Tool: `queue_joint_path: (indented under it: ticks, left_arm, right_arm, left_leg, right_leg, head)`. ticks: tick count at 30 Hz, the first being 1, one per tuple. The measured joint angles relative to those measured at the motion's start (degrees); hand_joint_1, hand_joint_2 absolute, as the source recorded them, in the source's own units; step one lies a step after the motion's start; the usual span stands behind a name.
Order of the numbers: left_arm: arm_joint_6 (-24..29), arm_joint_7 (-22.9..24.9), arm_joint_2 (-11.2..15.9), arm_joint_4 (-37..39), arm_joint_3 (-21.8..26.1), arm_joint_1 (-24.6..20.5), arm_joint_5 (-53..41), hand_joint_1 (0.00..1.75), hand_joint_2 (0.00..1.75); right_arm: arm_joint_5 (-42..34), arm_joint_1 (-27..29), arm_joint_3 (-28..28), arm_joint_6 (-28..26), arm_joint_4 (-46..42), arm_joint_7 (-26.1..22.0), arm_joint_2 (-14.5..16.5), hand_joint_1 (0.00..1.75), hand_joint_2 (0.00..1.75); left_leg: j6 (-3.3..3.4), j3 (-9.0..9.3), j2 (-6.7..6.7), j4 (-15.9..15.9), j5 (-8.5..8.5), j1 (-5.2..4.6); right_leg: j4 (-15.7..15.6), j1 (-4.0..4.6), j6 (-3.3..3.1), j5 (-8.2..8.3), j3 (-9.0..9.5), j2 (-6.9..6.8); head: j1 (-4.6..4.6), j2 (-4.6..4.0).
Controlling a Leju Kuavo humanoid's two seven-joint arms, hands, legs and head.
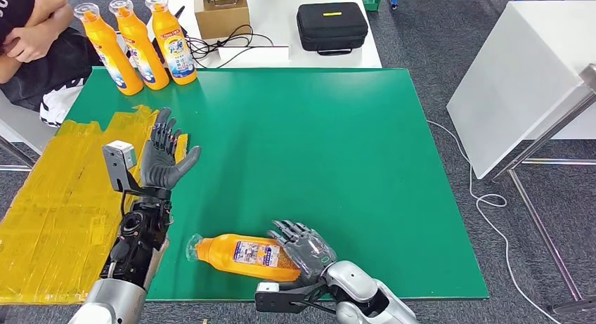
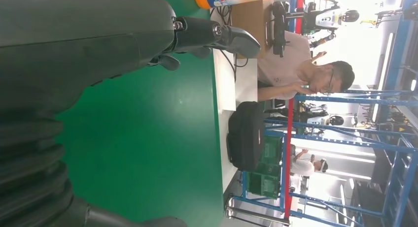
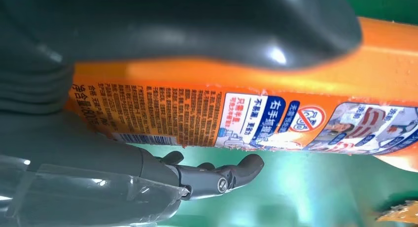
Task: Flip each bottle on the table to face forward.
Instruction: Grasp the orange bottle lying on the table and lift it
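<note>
While three orange bottles (image 1: pixel 135 46) stand upright at the upper left of the head view, on the far edge of the green mat (image 1: pixel 316 148), a fourth bottle (image 1: pixel 242 256) lies on its side at the lower centre, cap pointing left. The right hand (image 1: pixel 303 248) is wrapped round its base end, holding it — thumb on one side, fingers on the other. The left hand (image 1: pixel 164 159) is raised at centre left with fingers spread wide, holding nothing.

Judging by this, the step in hand is gripping the lying bottle; the next move likely calls for lifting and turning it so its front label faces forward, perhaps with the left hand helping.

Up close, the right wrist view shows what the head view cannot: the label's small print and barcode turned toward the camera, suggesting the back side — and the thumb (image 3: pixel 197 25) pressed along the bottle. Across the mat in the left wrist view, a seated person (image 2: pixel 305 72) appears beyond a black case (image 2: pixel 245 136).
</note>
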Motion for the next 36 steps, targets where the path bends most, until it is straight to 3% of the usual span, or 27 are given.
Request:
queue_joint_path:
  ticks: [4,5,8,10,12,14,36]
  left_arm:
    - [0.0,0.2,-0.1,0.0,0.0,0.0,0.0,0.00,1.75]
    - [-0.1,0.2,-0.1,0.0,0.0,0.0,0.1,0.00,1.75]
    - [-0.1,0.3,-0.2,0.0,0.0,0.0,0.2,0.00,1.75]
    - [-0.1,0.3,-0.3,0.0,0.0,0.0,0.4,0.00,1.75]
    - [-0.1,0.4,-0.4,0.0,0.0,0.0,0.6,0.00,1.75]
    - [-0.1,0.4,-0.4,0.0,0.0,0.0,0.6,0.00,1.75]
    - [-0.1,0.4,-0.6,0.0,0.0,0.0,0.7,0.00,1.75]
  right_arm:
    - [0.4,0.2,-0.6,-0.1,0.5,0.1,0.4,0.02,0.00]
    - [0.5,0.3,-0.8,-0.1,0.6,0.1,0.5,0.28,0.00]
    - [0.8,0.7,-1.3,0.0,0.8,0.0,0.9,1.33,0.00]
    - [0.9,0.8,-1.7,0.0,0.9,0.0,1.1,1.52,0.00]
    - [1.0,0.9,-2.0,0.1,1.0,0.0,1.3,1.65,0.87]
    - [1.0,1.1,-2.2,0.1,1.1,-0.1,1.5,1.72,1.75]
    - [1.8,1.4,-5.3,-1.6,2.3,-1.0,3.2,1.73,1.75]
  left_leg:
    - [0.00,0.01,0.00,0.0,0.00,0.00]
    - [0.00,0.02,0.00,0.0,0.00,0.00]
    - [0.00,0.02,0.01,0.0,0.00,0.00]
    - [0.00,0.03,0.01,0.0,0.00,0.00]
    - [0.00,0.03,0.01,0.0,0.00,0.00]
    - [0.00,0.04,0.01,0.0,0.00,0.00]
    - [0.00,0.23,0.01,0.0,0.00,-0.01]
  right_leg:
    - [0.0,0.00,0.00,0.00,0.01,0.00]
    - [0.0,0.00,0.00,0.00,0.01,0.00]
    - [0.0,0.00,0.00,0.00,0.01,0.00]
    - [0.0,0.00,0.00,0.00,0.01,0.01]
    - [0.0,0.00,0.00,0.00,0.01,0.01]
    - [0.0,0.00,0.00,0.00,0.02,0.01]
    - [0.0,0.00,0.00,0.00,0.21,0.01]
  head:
    - [0.00,0.00]
    - [0.01,0.00]
    - [0.00,0.00]
    - [0.00,0.00]
    - [0.01,0.00]
    - [0.00,0.00]
    - [0.00,0.00]
